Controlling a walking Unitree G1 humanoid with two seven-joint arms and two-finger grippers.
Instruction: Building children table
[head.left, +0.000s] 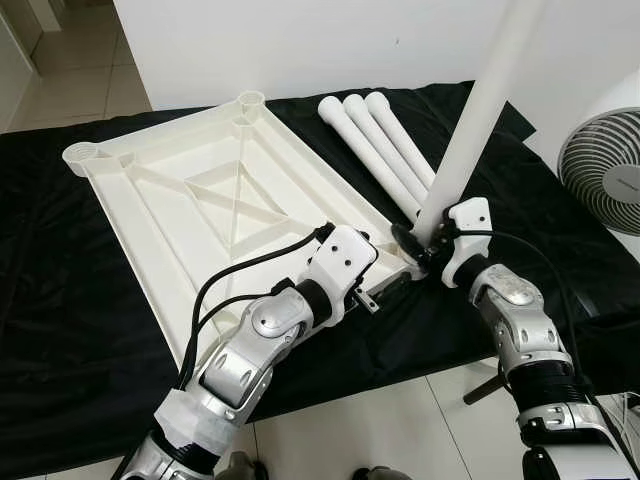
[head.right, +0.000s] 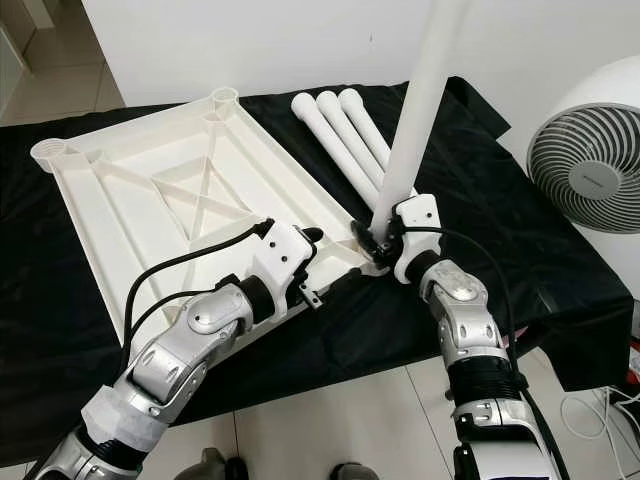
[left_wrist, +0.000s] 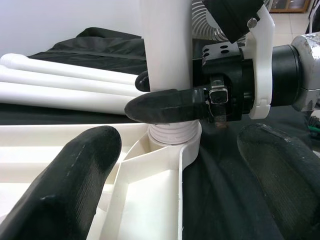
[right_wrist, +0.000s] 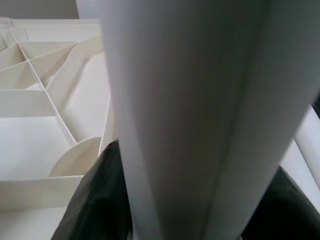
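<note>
A white plastic table top (head.left: 200, 200) lies upside down on a black cloth. My right gripper (head.left: 420, 245) is shut on a white table leg (head.left: 480, 110), low on its shaft, and holds it nearly upright. The leg's threaded end sits in the near right corner socket (left_wrist: 172, 137) of the table top. In the left wrist view the right gripper's fingers (left_wrist: 170, 106) clamp the leg just above the thread. My left gripper (left_wrist: 175, 185) is open beside that corner, one finger over the table top's rim and the other over the cloth. Three more legs (head.left: 380, 150) lie side by side behind the corner.
A white fan (head.left: 605, 165) stands on the floor to the right of the cloth-covered surface. A white wall runs behind. The surface's front edge (head.left: 400, 375) is just below both forearms, with tiled floor beneath.
</note>
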